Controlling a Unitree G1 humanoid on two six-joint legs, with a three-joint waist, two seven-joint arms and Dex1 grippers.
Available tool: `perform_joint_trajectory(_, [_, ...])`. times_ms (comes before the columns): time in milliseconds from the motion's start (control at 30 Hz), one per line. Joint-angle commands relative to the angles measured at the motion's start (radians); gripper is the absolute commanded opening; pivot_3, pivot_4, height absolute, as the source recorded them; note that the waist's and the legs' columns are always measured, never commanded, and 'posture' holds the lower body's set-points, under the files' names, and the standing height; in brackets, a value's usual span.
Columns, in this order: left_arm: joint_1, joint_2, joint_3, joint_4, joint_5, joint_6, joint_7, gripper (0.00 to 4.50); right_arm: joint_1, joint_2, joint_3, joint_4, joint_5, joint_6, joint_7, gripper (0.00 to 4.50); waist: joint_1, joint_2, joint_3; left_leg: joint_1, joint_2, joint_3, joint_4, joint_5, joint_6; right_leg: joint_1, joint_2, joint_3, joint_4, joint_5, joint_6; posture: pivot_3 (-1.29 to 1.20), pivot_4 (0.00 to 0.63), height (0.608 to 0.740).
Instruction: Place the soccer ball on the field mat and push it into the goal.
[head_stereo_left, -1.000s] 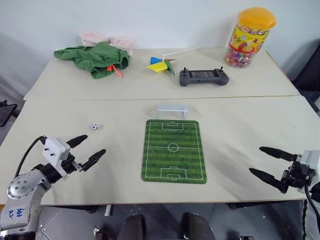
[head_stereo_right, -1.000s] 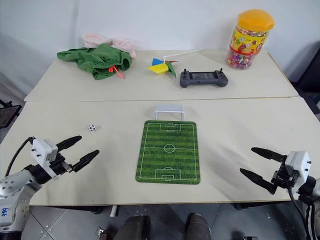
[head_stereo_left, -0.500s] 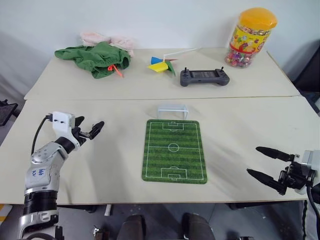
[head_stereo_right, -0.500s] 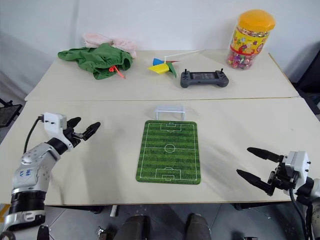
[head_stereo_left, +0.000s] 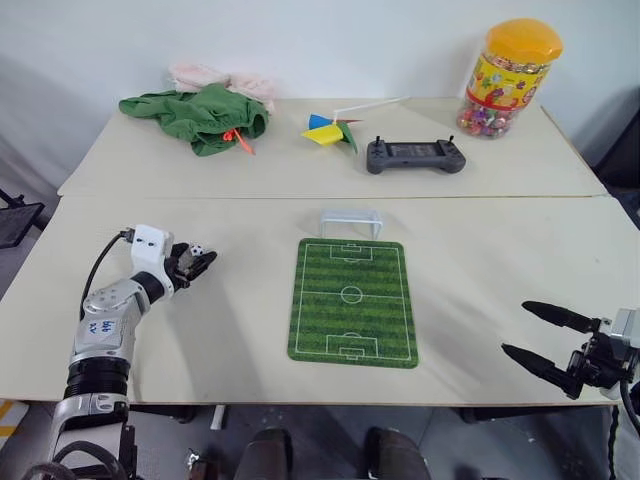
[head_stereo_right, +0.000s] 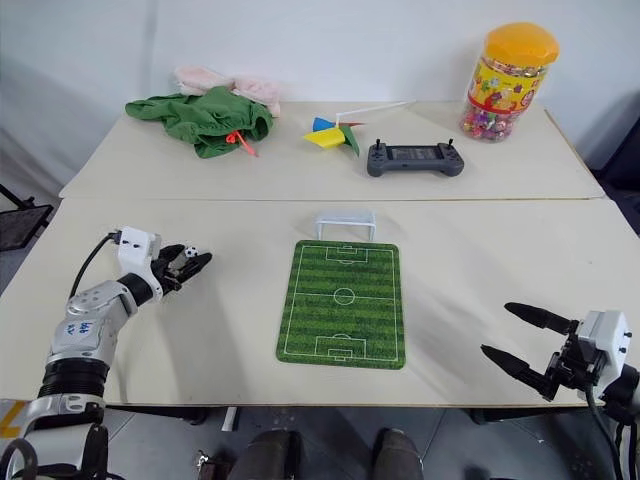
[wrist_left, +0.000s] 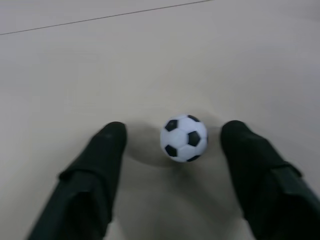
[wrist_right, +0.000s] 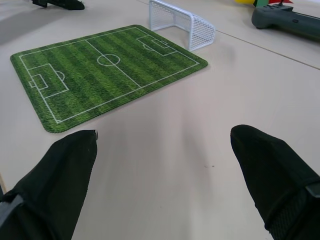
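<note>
The soccer ball (wrist_left: 184, 138), tiny and black-and-white, rests on the beige table left of the field mat (head_stereo_left: 352, 300). My left gripper (head_stereo_left: 200, 258) lies low over the table with a black finger on each side of the ball. Its fingers (wrist_left: 100, 160) are open, with a small gap to the ball on both sides. The green field mat lies flat at the table's centre, and the white goal (head_stereo_left: 350, 220) stands just past its far short edge. My right gripper (head_stereo_left: 516, 327) hovers open near the front right edge, well right of the mat.
On the far table lie a green cloth (head_stereo_left: 200, 115), a coloured paper pinwheel (head_stereo_left: 328, 130), a grey game controller (head_stereo_left: 415, 154) and a candy jar with an orange lid (head_stereo_left: 508, 75). A seam runs between the two tables behind the goal.
My left gripper moved forward from the near left edge to the ball, and its fingers narrowed around it. The right gripper stayed where it was.
</note>
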Motion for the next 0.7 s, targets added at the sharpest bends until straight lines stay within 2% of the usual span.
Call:
perform_joint_trajectory(33, [-0.005, 0.010, -0.032, 0.033, 0.023, -0.003, -0.047, 1.94, -0.002, -0.018, -0.049, -0.020, 0.033, 0.004, 0.025, 4.50, 0.000, 0.000, 0.000, 0.000, 0.000, 0.000, 0.000, 0.000, 0.000, 0.000, 0.000, 0.000, 0.000, 0.000, 0.000, 0.00, 0.150, 0.740])
perform_joint_trajectory(133, [-0.011, 0.020, -0.041, 0.038, 0.033, -0.006, -0.068, 0.96, -0.012, -0.021, -0.053, -0.010, 0.043, 0.007, 0.044, 4.50, 0.000, 0.000, 0.000, 0.000, 0.000, 0.000, 0.000, 0.000, 0.000, 0.000, 0.000, 0.000, 0.001, 0.000, 0.000, 0.00, 0.150, 0.740])
perform_joint_trajectory(167, [-0.012, 0.023, -0.043, 0.037, 0.034, -0.007, -0.072, 0.86, -0.014, -0.021, -0.054, -0.009, 0.045, 0.010, 0.048, 4.50, 0.000, 0.000, 0.000, 0.000, 0.000, 0.000, 0.000, 0.000, 0.000, 0.000, 0.000, 0.000, 0.001, 0.000, 0.000, 0.00, 0.150, 0.740])
perform_joint_trajectory(267, [0.021, 0.029, -0.048, -0.043, 0.014, 0.002, -0.105, 0.87, -0.018, -0.018, -0.058, -0.008, 0.051, 0.016, 0.066, 4.50, -0.001, 0.000, 0.000, 0.000, 0.000, 0.000, 0.000, 0.000, 0.000, 0.000, 0.000, 0.000, 0.001, 0.000, 0.000, 0.00, 0.150, 0.740])
perform_joint_trajectory(400, [0.157, 0.027, -0.070, -0.352, -0.079, 0.049, -0.216, 0.87, -0.008, -0.007, -0.072, -0.031, 0.089, 0.036, 0.103, 4.50, -0.003, 0.000, 0.000, -0.001, 0.001, 0.001, 0.000, -0.001, -0.001, -0.001, 0.000, 0.001, 0.004, 0.000, 0.000, 0.00, 0.150, 0.740])
perform_joint_trajectory(533, [0.280, 0.042, -0.116, -0.585, -0.134, 0.113, -0.289, 0.87, 0.018, 0.003, -0.071, -0.075, 0.107, 0.052, 0.109, 4.50, -0.001, -0.001, 0.000, -0.002, 0.001, 0.001, 0.001, -0.003, -0.001, -0.002, 0.001, 0.001, 0.003, 0.000, 0.001, 0.00, 0.150, 0.740])
perform_joint_trajectory(700, [0.355, 0.011, -0.193, -0.785, -0.154, 0.167, -0.284, 0.87, 0.113, 0.025, -0.062, -0.195, 0.148, 0.096, 0.116, 4.50, 0.002, -0.001, 0.000, -0.002, 0.002, 0.001, 0.001, -0.003, 0.000, -0.002, 0.001, 0.001, -0.001, 0.000, 0.000, 0.00, 0.150, 0.740])
